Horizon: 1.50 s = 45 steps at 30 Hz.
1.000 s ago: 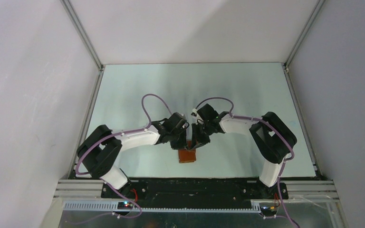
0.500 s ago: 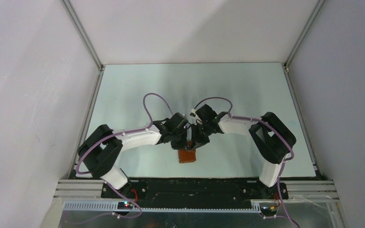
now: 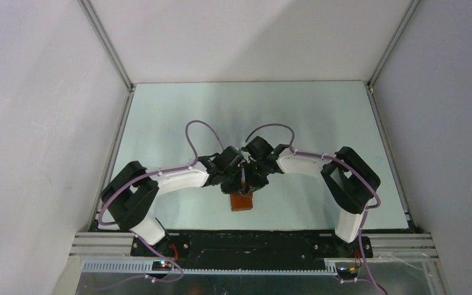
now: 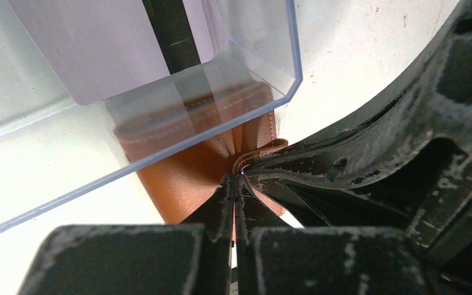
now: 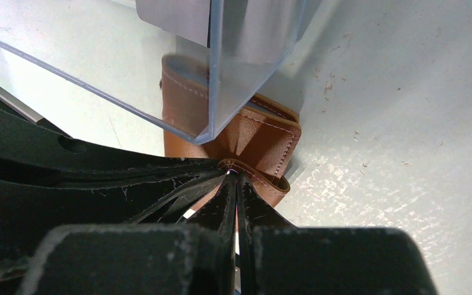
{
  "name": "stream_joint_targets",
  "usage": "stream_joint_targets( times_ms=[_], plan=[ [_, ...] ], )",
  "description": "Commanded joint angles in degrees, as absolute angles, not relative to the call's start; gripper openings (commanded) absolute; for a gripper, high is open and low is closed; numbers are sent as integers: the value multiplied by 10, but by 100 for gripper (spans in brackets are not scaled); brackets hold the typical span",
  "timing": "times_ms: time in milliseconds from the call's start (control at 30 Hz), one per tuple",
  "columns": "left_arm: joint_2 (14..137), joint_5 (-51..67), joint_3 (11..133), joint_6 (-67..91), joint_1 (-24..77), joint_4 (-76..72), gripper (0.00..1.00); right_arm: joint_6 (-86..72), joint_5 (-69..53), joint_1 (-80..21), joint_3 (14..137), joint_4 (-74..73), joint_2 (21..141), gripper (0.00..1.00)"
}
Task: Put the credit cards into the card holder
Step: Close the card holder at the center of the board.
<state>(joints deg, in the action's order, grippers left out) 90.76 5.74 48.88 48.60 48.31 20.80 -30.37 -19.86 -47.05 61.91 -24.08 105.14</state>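
The tan-brown card holder lies on the table near the front edge. It also shows in the left wrist view and the right wrist view. My left gripper and right gripper meet tip to tip above its far edge. The left gripper is shut, with the leather rim at its tips. The right gripper is shut on a thin pale sliver that looks like a credit card seen edge-on. A pale card with a black stripe is also in view.
A clear plastic guard hangs over the card holder in the left wrist view, and also in the right wrist view. Pale green table with grey walls on three sides; metal rail at the front.
My right gripper has turned a little and still touches the left gripper over the card holder. The left arm and card holder have barely moved.
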Motion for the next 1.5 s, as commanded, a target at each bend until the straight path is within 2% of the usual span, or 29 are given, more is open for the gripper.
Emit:
stream_joint_targets(
  times_ms=[0,200,400,1067,1467],
  plan=[
    [924,48,490,489,500,209,0,-296,-144,-517,570,-270,1142,0],
    [903,39,494,497,499,209,0,-295,-236,-496,582,-221,1058,0],
    [888,32,501,498,499,209,0,-299,-260,-474,594,-216,994,0],
    [846,14,473,497,500,210,0,-303,-214,-460,594,-214,938,0],
    [859,20,477,494,504,210,0,-302,-201,-458,594,-217,969,0]
  ],
)
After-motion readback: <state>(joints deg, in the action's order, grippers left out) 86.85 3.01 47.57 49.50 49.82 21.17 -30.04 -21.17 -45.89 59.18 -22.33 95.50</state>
